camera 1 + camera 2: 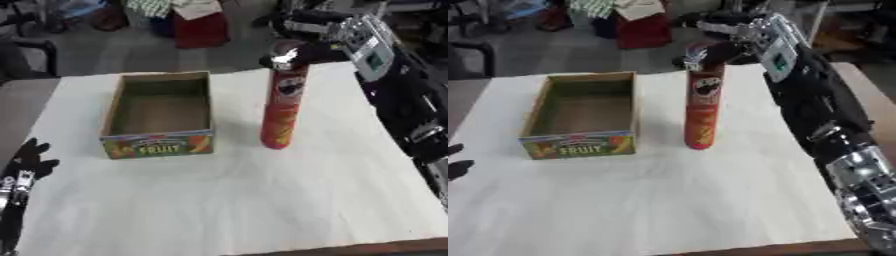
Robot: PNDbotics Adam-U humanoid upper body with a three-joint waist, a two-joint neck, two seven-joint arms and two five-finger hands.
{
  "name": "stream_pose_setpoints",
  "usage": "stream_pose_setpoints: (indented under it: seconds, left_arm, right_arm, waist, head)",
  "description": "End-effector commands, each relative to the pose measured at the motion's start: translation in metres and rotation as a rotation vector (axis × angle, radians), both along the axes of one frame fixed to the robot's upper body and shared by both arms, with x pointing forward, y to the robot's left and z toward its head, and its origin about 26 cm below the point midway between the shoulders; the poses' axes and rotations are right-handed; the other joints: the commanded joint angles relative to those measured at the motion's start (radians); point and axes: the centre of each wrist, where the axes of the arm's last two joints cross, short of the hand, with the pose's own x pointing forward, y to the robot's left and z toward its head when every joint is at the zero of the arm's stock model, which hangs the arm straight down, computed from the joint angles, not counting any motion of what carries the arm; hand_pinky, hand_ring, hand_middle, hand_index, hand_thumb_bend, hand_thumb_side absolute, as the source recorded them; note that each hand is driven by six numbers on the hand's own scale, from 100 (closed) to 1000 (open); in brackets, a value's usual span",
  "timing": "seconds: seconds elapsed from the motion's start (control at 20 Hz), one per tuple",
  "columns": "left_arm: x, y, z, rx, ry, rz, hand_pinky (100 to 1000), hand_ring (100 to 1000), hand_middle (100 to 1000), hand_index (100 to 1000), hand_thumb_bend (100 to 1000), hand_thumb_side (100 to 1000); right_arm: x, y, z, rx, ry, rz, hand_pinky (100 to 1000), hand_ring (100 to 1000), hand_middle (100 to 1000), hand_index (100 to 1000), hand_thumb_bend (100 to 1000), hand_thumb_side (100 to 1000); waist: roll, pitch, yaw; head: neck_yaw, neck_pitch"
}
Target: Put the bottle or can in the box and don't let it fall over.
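Cardboard forms the open box (159, 116) in the left eye view, a shallow rectangular tray with plain brown walls and a printed front panel reading FRUIT; it sits on a white, slightly creased cloth covering the surface (227, 200); just to the right of the box, apart from it, stands a tall, slim red can (283, 100), a glossy cylinder with a printed face on its label, upright on the cloth; the right hand (302, 50), black with silver parts, is at the can's top, its fingers open, not gripping it; the left hand (31, 159) shows at the lower left edge, dark fingers spread and holding nothing.

In the right eye view the can (701, 107) again stands upright beside the box (581, 117), outside it, with a shiny cap at the top; the right hand (724, 47) is open at that cap; only dark fingertips of the left hand (455, 165) show at the left edge.
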Motion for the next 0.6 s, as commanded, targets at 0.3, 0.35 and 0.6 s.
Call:
stream_pose_setpoints:
  seconds: [0.3,0.35,0.6]
  left_arm:
    - [0.001,0.009,0.008,0.029,-0.022,0.014,850,779,869,1000,308,1000]
    - [0.001,0.009,0.008,0.028,-0.022,0.014,850,779,869,1000,308,1000]
    - [0.001,0.008,0.008,0.027,-0.023,0.011,851,779,869,1000,306,1000]
  right_arm:
    - [-0.008,-0.005,0.02,-0.258,0.002,0.225,1000,1000,1000,1000,321,758]
    - [-0.008,-0.005,0.018,-0.273,0.011,0.223,1000,1000,1000,1000,322,758]
    - [-0.005,-0.004,0.005,-0.339,0.046,0.192,1000,1000,1000,1000,337,752]
  waist:
    - [-0.004,-0.018,-0.006]
    - [-0.004,-0.018,-0.006]
    - [-0.002,-0.016,-0.005]
  head:
    - [0.002,-0.006]
    - [0.002,-0.006]
    - [-0.003,-0.009]
